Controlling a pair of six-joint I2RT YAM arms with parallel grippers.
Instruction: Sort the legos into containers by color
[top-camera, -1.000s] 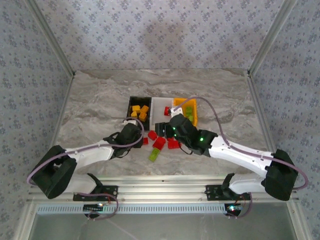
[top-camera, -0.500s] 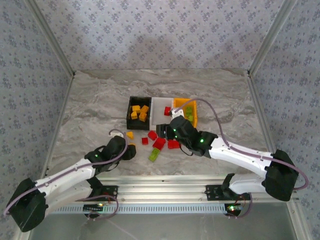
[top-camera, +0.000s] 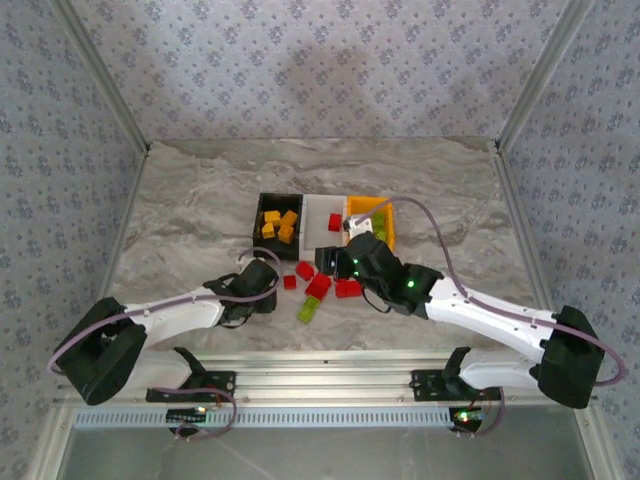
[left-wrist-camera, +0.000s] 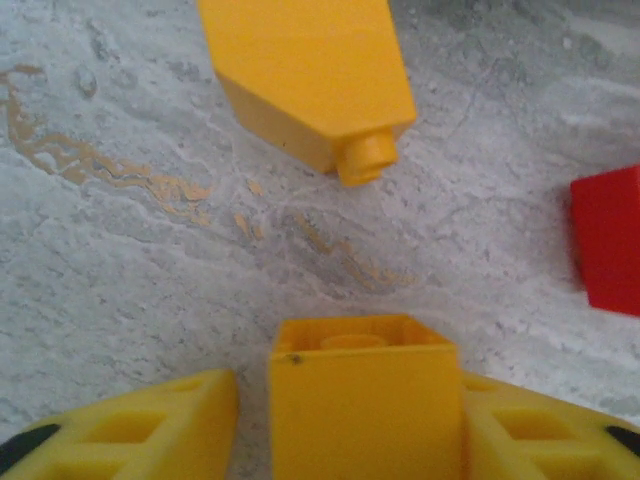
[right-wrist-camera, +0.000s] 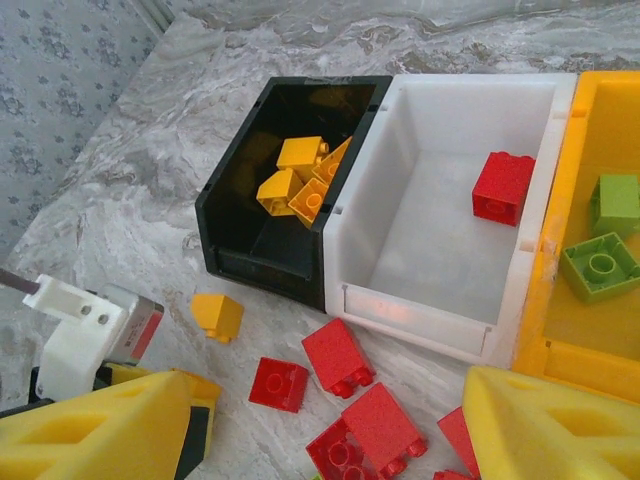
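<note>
An orange-yellow lego (left-wrist-camera: 365, 400) sits on the counter (left-wrist-camera: 120, 250) between the fingers of the left end effector (left-wrist-camera: 345, 392), which are slightly spread, with a slit at 9 o'clock. Half a second ago that arm was drawn back; it has swung in again. A sloped yellow lego (left-wrist-camera: 310, 80) lies at 12 o'clock. The right end effector (right-wrist-camera: 325, 400) hangs spread wide over red legos (right-wrist-camera: 340, 355), with the black container (right-wrist-camera: 270, 260), white container (right-wrist-camera: 420, 300) and yellow container (right-wrist-camera: 590, 350) at its 12 o'clock.

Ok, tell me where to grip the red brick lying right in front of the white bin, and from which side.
Come down from above and pinch the red brick across its two plain sides, not the studded face. It seems tipped over, studs pointing sideways, a flat face up; the top view shows table between it and the white bin.
</note>
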